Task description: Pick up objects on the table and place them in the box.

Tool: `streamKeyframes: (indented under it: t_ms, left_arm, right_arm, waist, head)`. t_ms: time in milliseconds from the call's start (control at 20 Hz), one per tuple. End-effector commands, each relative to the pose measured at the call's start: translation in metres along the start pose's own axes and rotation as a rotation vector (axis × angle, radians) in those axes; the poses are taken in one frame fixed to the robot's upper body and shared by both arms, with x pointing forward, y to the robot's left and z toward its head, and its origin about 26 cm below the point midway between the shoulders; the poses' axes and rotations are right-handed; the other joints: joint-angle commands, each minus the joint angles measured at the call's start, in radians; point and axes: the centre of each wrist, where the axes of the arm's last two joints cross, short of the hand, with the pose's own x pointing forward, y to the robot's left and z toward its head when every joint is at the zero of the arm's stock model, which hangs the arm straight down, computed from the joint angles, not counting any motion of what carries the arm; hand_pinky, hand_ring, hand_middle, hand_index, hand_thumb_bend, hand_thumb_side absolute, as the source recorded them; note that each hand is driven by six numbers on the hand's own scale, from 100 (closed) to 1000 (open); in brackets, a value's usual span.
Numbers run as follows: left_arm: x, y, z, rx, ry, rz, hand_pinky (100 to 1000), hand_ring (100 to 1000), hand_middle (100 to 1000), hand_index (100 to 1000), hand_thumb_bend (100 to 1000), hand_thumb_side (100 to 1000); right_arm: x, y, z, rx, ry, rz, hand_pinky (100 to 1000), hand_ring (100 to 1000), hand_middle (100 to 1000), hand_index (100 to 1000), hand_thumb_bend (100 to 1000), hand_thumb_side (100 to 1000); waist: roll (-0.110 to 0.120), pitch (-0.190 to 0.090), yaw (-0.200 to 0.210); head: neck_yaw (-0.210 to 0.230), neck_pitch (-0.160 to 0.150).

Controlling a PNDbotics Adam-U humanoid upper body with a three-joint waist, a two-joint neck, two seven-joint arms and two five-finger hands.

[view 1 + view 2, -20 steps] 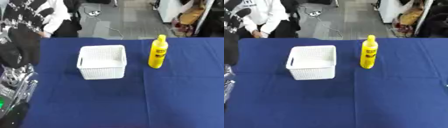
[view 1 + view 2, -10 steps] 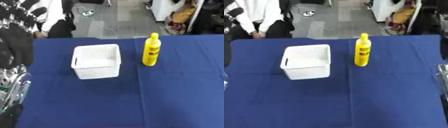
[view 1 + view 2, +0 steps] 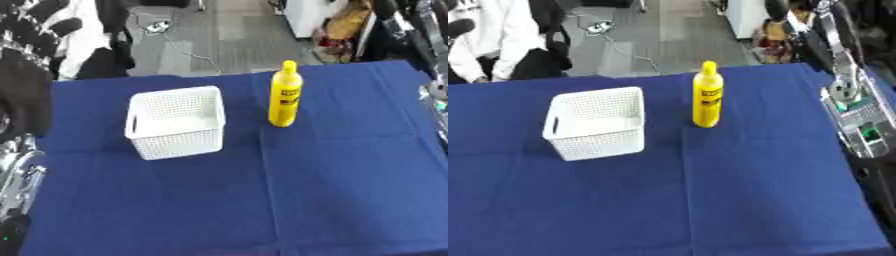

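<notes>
Starting at the left edge, find the left robot hand [image 3: 16,180] high up, black-fingered and well apart from everything on the blue tabletop [image 3: 332,200]. Cannot tell whether open or closed, and holding nothing that shows.

Moving right, meet the white basket [image 3: 175,122], serving as the box, upright on the left half of the cloth and holding nothing so far. Just right of it and a little farther back, find the yellow bottle [image 3: 284,95], upright, capped, apart from the basket and touched by nothing.

Compared with a second ago, note both sitting differently in the pictures, yet keeping the same places relative to each other. Put that down to a turn of the head, not to any move of the things.

Farther right, see the real change: the right arm now fills the right edge of the right eye view, where only a sliver showed a moment ago. Take the silver block with a green spot as the right wrist and the dark fingers beyond it as the hand, though not with certainty. Cannot tell open or closed; well clear of the bottle as yet.

Judging from this, expect a reach from the right toward the bottle, with the task barely begun.
</notes>
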Motion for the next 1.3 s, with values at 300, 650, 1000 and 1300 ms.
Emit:
streamKeyframes:
  t_ms: [300, 650, 1000, 1300]
  left_arm:
    - [0.005, 0.0, -0.005, -0.022, -0.014, -0.006, 791, 829, 879, 862, 305, 1000]
    - [0.005, -0.002, -0.005, -0.026, -0.013, 0.005, 793, 827, 876, 860, 300, 1000]
    - [0.005, -0.003, -0.006, -0.03, -0.015, 0.013, 794, 827, 873, 858, 297, 1000]
    - [0.005, -0.004, -0.007, -0.03, -0.016, 0.018, 795, 827, 872, 857, 298, 1000]
  right_arm:
    - [-0.027, 0.009, -0.033, 0.128, 0.103, 0.042, 862, 820, 819, 887, 888, 1000]
    - [-0.045, 0.03, -0.045, 0.221, 0.175, 0.067, 873, 825, 822, 886, 975, 1000]
    - [-0.055, 0.05, -0.042, 0.287, 0.201, 0.126, 885, 826, 821, 871, 1000, 975]
    - [-0.056, 0.061, -0.039, 0.33, 0.197, 0.122, 891, 825, 819, 863, 1000, 959]
  waist:
    - [0.006, -0.002, -0.003]
    - [0.008, 0.005, 0.003]
    - [0.002, 0.008, 0.018]
    - [-0.003, 0.012, 0.03]
  head:
    - [-0.009, 0.0]
    - [-0.024, -0.01]
    - [-0.029, -0.017]
    - [-0.025, -0.021]
